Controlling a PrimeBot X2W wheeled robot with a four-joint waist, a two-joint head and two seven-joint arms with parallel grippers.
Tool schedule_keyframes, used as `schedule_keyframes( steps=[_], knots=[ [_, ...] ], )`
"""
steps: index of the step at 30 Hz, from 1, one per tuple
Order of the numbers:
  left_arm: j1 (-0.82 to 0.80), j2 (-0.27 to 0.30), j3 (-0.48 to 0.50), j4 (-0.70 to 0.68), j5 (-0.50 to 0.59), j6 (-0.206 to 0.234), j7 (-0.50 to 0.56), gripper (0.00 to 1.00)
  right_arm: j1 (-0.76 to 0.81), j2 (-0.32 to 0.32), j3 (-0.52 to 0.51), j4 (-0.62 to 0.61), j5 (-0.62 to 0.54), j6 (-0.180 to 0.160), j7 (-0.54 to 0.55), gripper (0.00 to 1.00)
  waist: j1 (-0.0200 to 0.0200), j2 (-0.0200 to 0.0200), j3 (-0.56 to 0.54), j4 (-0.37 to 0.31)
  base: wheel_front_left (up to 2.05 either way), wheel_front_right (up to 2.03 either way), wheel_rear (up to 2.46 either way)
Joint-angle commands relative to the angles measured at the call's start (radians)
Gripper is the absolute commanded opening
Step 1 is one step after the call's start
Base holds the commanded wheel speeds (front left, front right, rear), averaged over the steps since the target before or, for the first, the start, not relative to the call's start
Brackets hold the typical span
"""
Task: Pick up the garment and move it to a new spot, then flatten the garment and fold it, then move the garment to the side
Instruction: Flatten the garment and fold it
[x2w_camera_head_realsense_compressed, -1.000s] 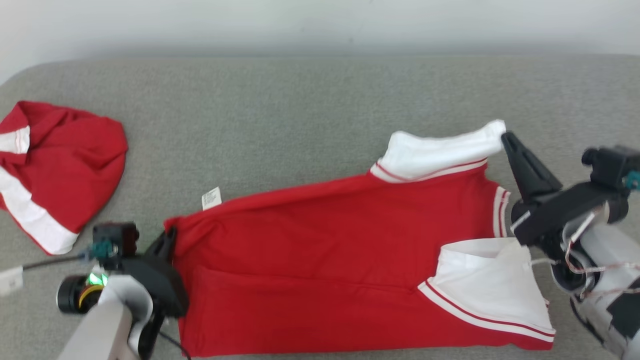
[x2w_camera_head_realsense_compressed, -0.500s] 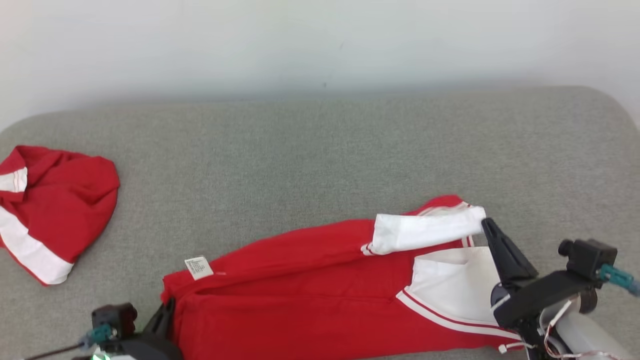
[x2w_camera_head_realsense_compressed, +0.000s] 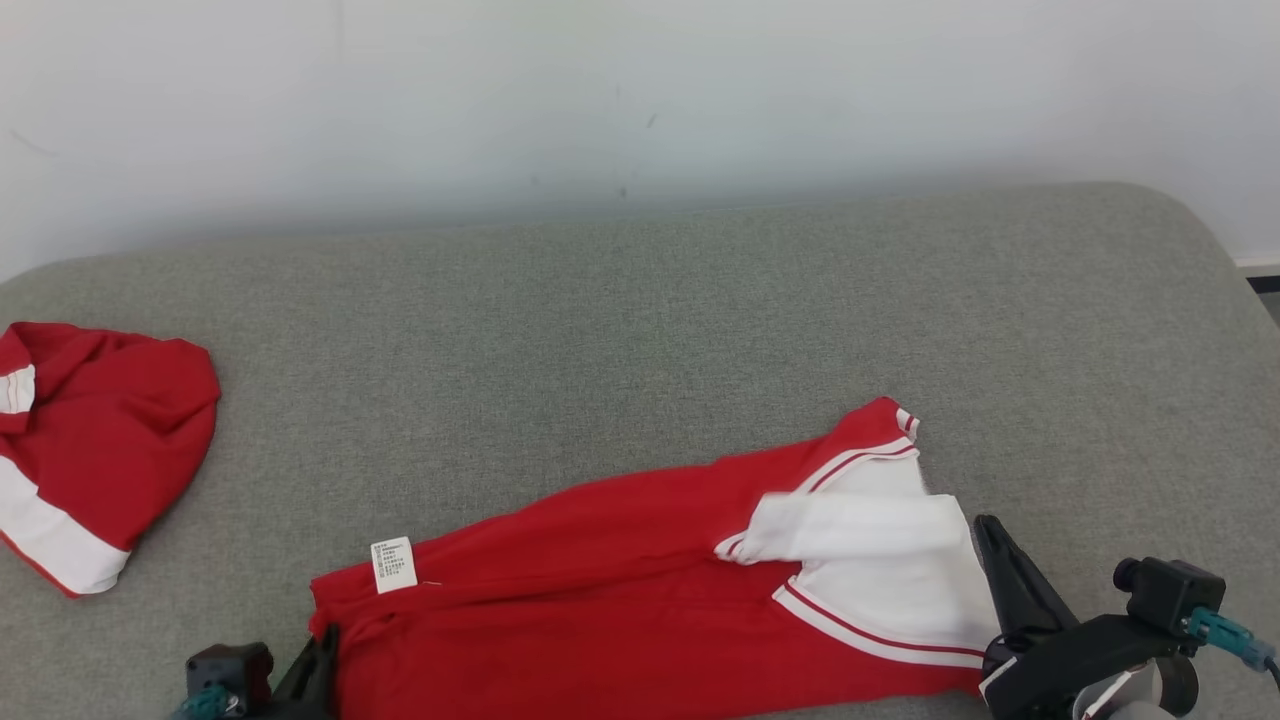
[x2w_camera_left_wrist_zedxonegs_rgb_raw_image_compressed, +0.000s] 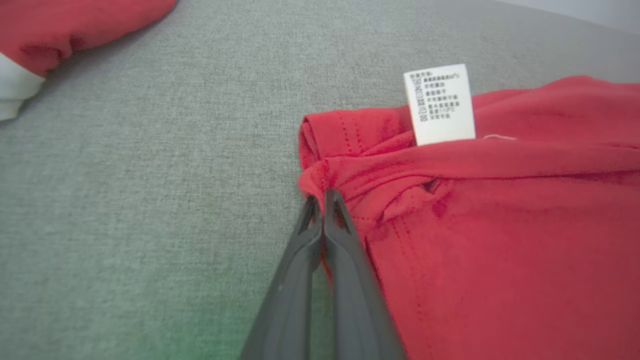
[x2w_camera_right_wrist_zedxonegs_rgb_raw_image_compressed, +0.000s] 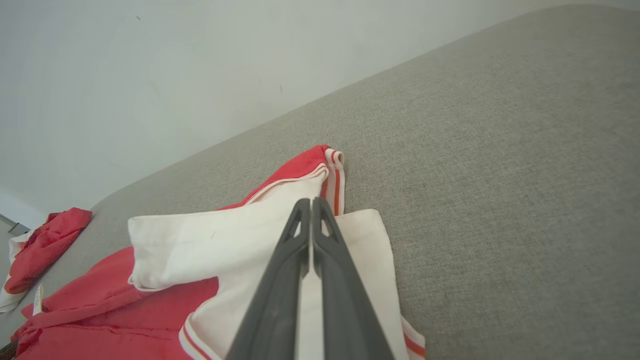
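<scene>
Shirt (x2w_camera_head_realsense_compressed: 620, 600) light and limp, best pinched at corners: left tool (x2w_camera_left_wrist_zedxonegs_rgb_raw_image_compressed: 321, 196) clamped on hem corner (x2w_camera_left_wrist_zedxonegs_rgb_raw_image_compressed: 320, 170), right tool (x2w_camera_right_wrist_zedxonegs_rgb_raw_image_compressed: 311, 201) closed over sleeve (x2w_camera_right_wrist_zedxonegs_rgb_raw_image_compressed: 200, 240), hold unclear.

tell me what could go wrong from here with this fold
1. The left gripper is shut on just a bunched corner of the garment beside the care label; a pull could slip it free or drag in creases.
2. The white sleeve lies loosely across, its end at the shut right gripper; if fabric is caught there, which I cannot tell, lifting away could undo the fold.
3. Moved left, it could land on the other red garment.
</scene>
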Motion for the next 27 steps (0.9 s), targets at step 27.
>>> schedule_keyframes(
  steps=[27],
  knots=[
    [0.410,-0.179,0.317,-0.575,0.453,0.216,-0.005,1.00,-0.018,0.101,-0.016,0.072,-0.285,-0.002,-0.003,1.00,0.0001,0.0001,-0.048,0.032,0.00,0.00,0.00]
  ],
)
